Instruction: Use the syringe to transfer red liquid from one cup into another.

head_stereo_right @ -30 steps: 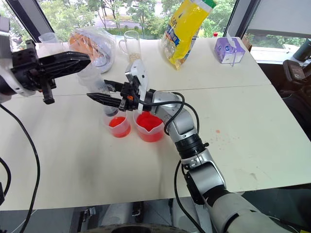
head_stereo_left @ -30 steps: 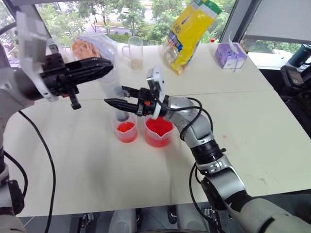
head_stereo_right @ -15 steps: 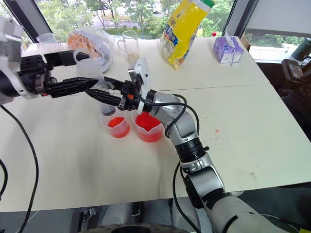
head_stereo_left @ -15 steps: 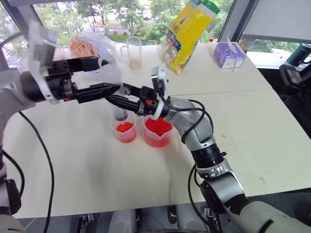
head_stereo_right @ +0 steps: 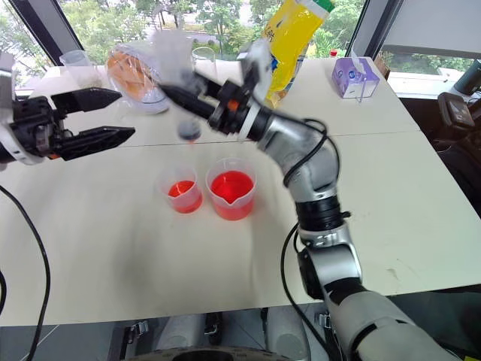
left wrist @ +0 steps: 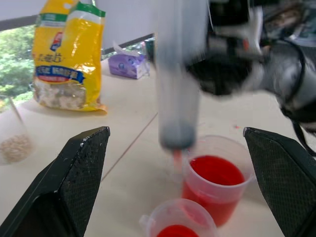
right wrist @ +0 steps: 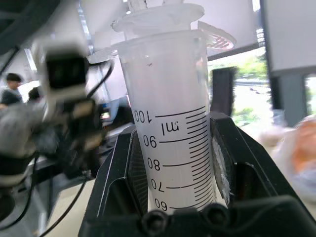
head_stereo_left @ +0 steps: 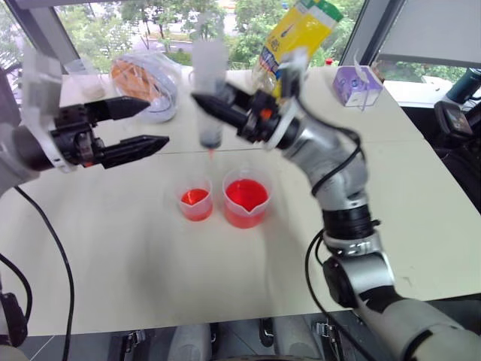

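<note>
One syringe (head_stereo_left: 210, 94) hung upright above two cups of red liquid, the beaker (head_stereo_left: 246, 198) and the cup (head_stereo_left: 195, 202), side by side on the tabletop (head_stereo_left: 421, 203). The right gripper (head_stereo_left: 222, 107) pinched the syringe in its jaws, and the left gripper (head_stereo_left: 156, 124) had its jaws spread, empty.

Office-like room: white table (head_stereo_left: 421, 188), big windows (head_stereo_left: 150, 15), tissue box (head_stereo_left: 355, 84).

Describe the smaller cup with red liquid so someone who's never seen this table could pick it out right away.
On the white table, look near the middle for two clear cups holding red liquid, standing side by side. The narrower cup is the one on the robot's left. Its neighbour, the beaker, is wider and has a pour spout.
</note>
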`<state>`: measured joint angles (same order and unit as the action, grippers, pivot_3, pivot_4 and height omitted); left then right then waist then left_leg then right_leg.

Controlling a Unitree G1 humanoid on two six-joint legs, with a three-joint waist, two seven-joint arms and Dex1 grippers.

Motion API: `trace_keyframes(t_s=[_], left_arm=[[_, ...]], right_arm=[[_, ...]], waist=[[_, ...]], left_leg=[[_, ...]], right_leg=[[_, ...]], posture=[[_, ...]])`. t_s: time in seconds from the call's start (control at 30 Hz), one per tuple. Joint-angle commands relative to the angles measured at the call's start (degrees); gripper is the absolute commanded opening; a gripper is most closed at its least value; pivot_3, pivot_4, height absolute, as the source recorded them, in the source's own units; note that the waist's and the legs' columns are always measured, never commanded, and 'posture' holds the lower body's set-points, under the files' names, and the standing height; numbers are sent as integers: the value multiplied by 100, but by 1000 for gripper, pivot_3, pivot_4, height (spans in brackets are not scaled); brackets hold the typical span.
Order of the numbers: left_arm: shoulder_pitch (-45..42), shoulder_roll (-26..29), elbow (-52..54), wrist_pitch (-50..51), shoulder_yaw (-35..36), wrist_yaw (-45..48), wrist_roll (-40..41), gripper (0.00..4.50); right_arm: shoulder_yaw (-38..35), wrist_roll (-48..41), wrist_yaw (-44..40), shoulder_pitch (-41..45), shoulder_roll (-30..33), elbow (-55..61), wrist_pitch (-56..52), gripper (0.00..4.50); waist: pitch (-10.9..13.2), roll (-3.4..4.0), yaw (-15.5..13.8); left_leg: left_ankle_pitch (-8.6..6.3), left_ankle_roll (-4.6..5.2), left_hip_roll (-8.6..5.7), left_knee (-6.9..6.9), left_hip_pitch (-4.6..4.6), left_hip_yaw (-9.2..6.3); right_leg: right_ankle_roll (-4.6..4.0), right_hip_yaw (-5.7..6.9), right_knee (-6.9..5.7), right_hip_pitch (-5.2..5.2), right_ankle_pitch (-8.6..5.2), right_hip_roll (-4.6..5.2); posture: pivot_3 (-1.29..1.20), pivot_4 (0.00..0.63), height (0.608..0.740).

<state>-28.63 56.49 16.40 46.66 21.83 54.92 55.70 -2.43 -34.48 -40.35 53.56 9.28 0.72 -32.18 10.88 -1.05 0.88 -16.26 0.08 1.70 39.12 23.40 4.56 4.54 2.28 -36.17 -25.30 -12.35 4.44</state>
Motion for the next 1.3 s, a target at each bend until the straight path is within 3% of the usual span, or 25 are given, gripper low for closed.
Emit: trace_keyframes(t_s=[0.03, 0.17, 0.3, 0.5, 0.93, 1.13, 1.3], left_arm=[[60, -139, 201, -257, -150, 171, -79, 4453], [48, -303, 184, -388, -325, 241, -174, 4453], [17, -423, 188, -577, -574, 291, -405, 4453], [-42, -543, 256, -562, -684, 257, -367, 4453], [-7, -621, 521, -346, -695, 79, -182, 4453], [173, -597, 689, -251, -664, 61, -99, 4500], [268, -505, 721, -195, -572, 61, -54, 4500]], right_arm=[[-668, -238, 959, 587, 820, 89, -1501, 1370], [-1186, -406, 1883, 1088, 1478, -294, -3281, 1370], [-973, -120, 2115, 1049, 2128, -543, -4436, 1370], [-358, 238, 2080, 406, 2602, -753, -5261, 1370], [-9, 777, 2079, -395, 2519, -1144, -5462, 1370], [-89, 833, 1995, -445, 2507, -1079, -5326, 4368], [98, 853, 1680, -590, 2874, -399, -4988, 4448]], waist=[[1, 2, -15], [0, 0, -9], [1, 1, 27], [1, 1, 19], [-1, -1, 4], [-1, -2, 4], [0, -1, -3]], left_leg=[[0, 1, -1, 0, 0, 1], [-1, 2, -4, 0, 3, 2], [-5, 9, -1, -10, 0, 9], [-8, 16, -2, -10, 6, 10], [-9, 18, -5, -8, 9, 7], [-9, 18, -5, -7, 9, 5], [-9, 18, -5, -6, 9, 5]], right_leg=[[-1, 0, 0, 0, 0, 2], [-22, 0, 6, -1, -9, 8], [-20, -1, 7, -5, -8, 4], [-4, -3, 11, -8, 1, 3], [-2, -3, 13, -7, 1, 1], [-2, -3, 14, -6, 1, 0], [-2, -3, 14, -6, 1, 0]], posture=[[0, 150, 740], [0, 150, 740], [0, 150, 740], [0, 150, 740], [0, 150, 740], [0, 150, 740], [0, 150, 740]])
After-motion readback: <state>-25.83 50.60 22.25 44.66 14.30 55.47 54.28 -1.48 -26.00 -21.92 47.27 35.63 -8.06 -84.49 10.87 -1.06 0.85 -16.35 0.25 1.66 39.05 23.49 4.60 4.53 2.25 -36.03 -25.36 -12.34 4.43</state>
